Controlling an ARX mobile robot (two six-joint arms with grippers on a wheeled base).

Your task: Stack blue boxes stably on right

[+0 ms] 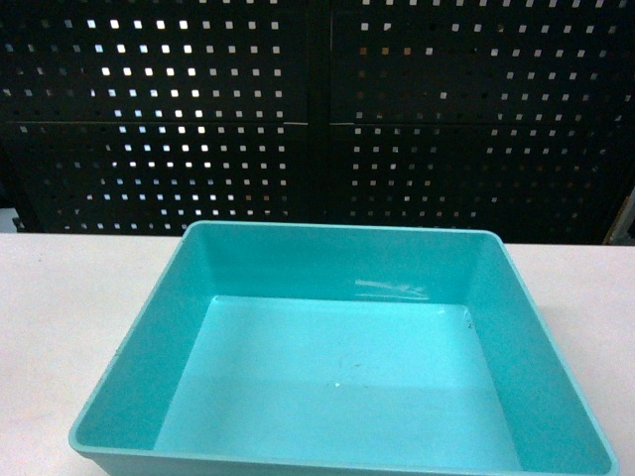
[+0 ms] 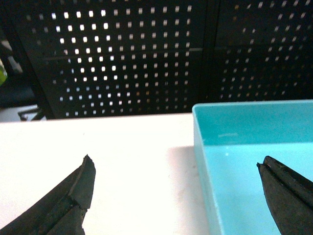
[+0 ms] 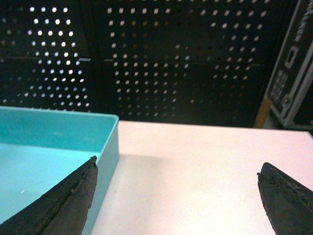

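One turquoise tub is sitting on the white table, in front of a black perforated panel; no second tub is showing. Two grippers are showing, each with its fingers spread wide. The left gripper is clear of the tub's left wall, and the right gripper is clear of its right wall. The tub is looking smooth, glossy and empty, with sloping walls.

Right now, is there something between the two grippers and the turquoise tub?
Nothing visible. Both open grippers are clear of the turquoise tub. The table to the right shows bare.
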